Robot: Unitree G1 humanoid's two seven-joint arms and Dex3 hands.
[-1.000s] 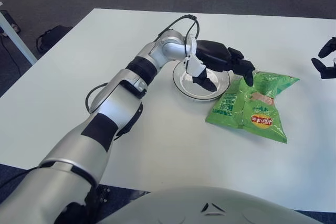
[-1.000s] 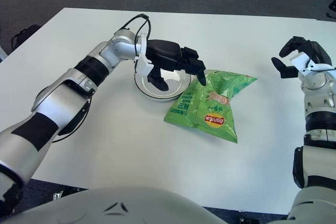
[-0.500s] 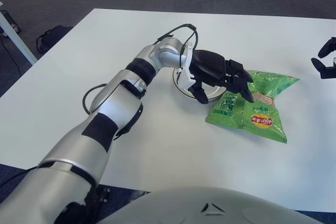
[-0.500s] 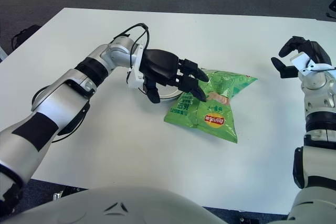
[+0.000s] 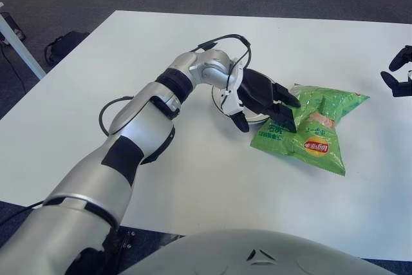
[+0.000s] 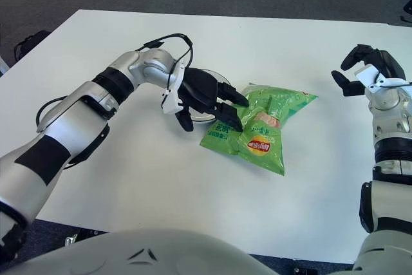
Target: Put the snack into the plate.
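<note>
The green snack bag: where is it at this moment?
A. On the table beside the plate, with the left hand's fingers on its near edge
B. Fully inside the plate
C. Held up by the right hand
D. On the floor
A: the green snack bag lies on the table right of the plate, and the left hand grips its left edge.

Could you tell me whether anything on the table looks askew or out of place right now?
The green snack bag looks buckled and creased where the left hand grips its edge over the plate. Nothing spilled.

Left robot hand (image 6: 209, 104) stretched forward on extended arm, fingers curled, right robot hand (image 6: 364, 72) raised, fingers spread
</note>
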